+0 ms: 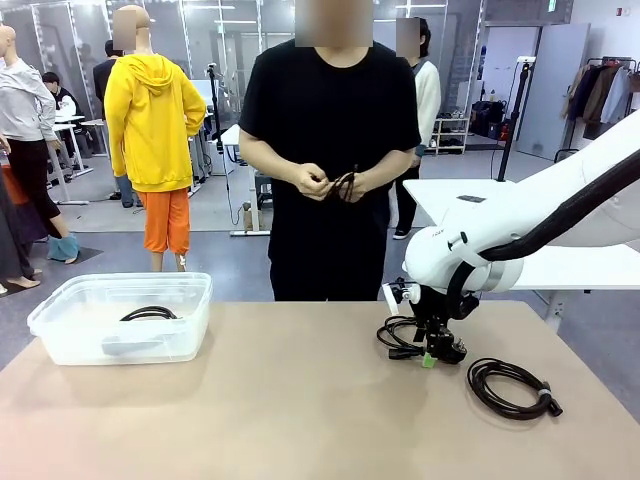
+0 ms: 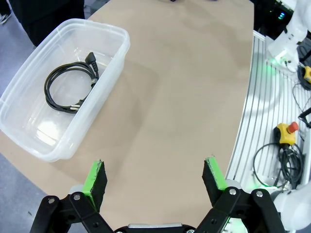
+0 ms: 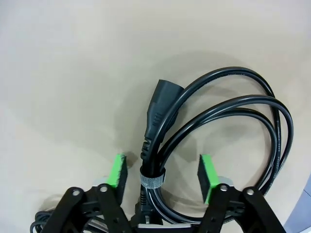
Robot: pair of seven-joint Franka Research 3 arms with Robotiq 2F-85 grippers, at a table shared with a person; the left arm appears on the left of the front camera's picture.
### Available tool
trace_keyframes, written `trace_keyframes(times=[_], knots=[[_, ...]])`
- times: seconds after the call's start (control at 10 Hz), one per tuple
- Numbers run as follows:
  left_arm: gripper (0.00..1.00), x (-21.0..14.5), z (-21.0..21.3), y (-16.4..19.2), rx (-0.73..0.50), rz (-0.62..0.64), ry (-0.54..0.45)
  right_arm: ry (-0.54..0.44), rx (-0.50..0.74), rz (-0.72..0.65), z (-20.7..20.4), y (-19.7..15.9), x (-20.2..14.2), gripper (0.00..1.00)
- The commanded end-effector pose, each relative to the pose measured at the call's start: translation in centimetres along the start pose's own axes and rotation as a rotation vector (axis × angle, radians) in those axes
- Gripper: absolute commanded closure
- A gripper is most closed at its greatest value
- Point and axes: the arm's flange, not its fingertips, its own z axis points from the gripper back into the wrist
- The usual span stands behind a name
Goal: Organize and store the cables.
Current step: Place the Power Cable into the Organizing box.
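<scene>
cable (image 2: 70, 87) in bin (image 2: 97, 99) (left side)

Black cables (image 3: 158, 111), clear bin (image 1: 60, 335), tan table (image 1: 300, 410), green pads (image 2: 92, 177) on black left gripper (image 2: 155, 177)

The right gripper (image 3: 160, 167) points down low, fingers wide apart; the left gripper (image 2: 155, 170) hangs high, fingers apart too

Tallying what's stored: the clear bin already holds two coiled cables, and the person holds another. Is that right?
Not quite. The left wrist view shows the clear bin holding one coiled cable, not two. The person's hands do hold another cable.
</scene>
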Motion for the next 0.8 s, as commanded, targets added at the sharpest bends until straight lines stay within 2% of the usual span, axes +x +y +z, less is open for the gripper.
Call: trace_keyframes(times=[0.0,0.3,0.4,0.7], knots=[[0.0,0.2,0.1,0.1,0.002,0.009,0.008,0.02,-0.002,-0.025,0.4,-0.4,0.4,1.0],[0.0,0.2,0.1,0.1,0.002,0.009,0.008,0.043,0.003,-0.045,1.0,-0.3,1.0,0.97],[0.0,0.2,0.1,0.1,0.002,0.009,0.008,0.041,0.004,-0.083,1.6,0.1,1.3,1.0],[0.0,0.2,0.1,0.1,0.002,0.009,0.008,0.037,-0.043,-0.118,6.2,1.8,3.2,1.0]])
